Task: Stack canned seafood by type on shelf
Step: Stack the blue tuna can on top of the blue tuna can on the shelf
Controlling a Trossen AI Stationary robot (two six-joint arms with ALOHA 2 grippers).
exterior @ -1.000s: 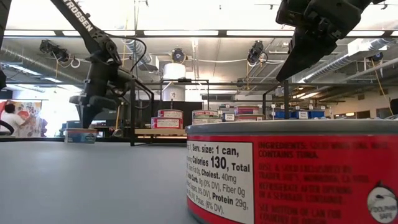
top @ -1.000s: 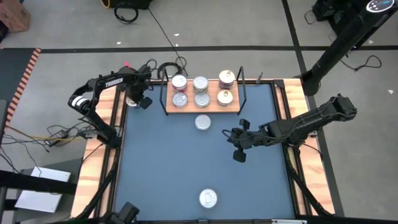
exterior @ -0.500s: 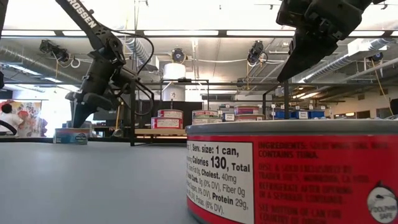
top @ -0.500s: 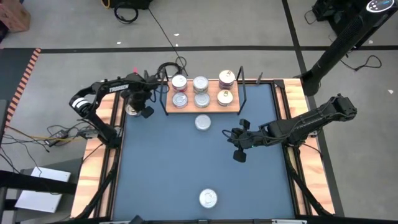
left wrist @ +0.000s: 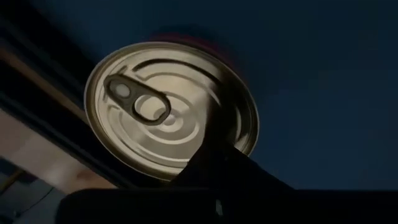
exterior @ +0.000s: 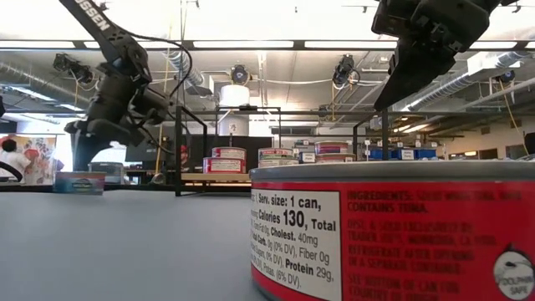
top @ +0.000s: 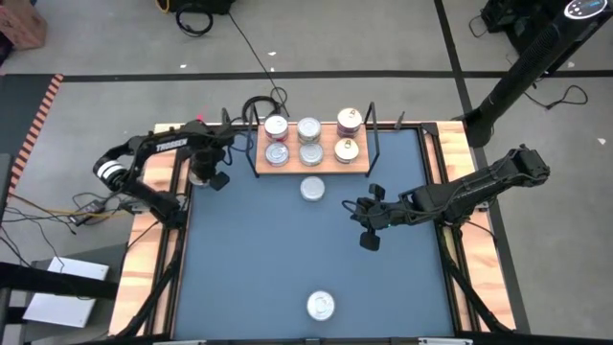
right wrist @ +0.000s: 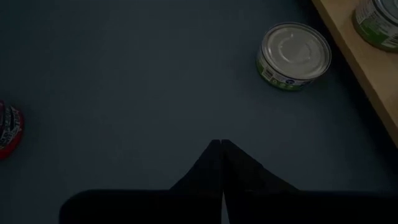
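My left gripper (top: 205, 176) is shut over a gold-lidded can (left wrist: 149, 106) at the table's far left, beside the wooden rim. In the low view this can (exterior: 79, 182) stands on the blue table under the fingers. The shelf (top: 330, 168), a wooden board with black wire ends, holds several cans (top: 309, 140) in three groups. A loose silver can (top: 312, 189) stands just in front of it, and a red-labelled can (top: 320, 306) stands near the front edge. My right gripper (top: 369, 240) hangs shut above the table's right middle, touching nothing. My left gripper has its shut fingertips (left wrist: 211, 127) on the can's lid (left wrist: 186, 134), off centre toward the rim, beside the pull tab. The fingers come from above, pointing steeply down. The can stands upright with its base on the table.
In the right wrist view a green-labelled can (right wrist: 293, 56) stands beside the shelf's edge (right wrist: 351, 59), and a red can (right wrist: 7, 132) shows at the picture's edge. The wooden rim (top: 170, 192) lies close to the left gripper. Bare blue table spreads in the middle.
My left gripper has moved toward the table's near edge along the left rim, staying shut. The can under it has slid along the table with it, still upright. The right arm has kept still.
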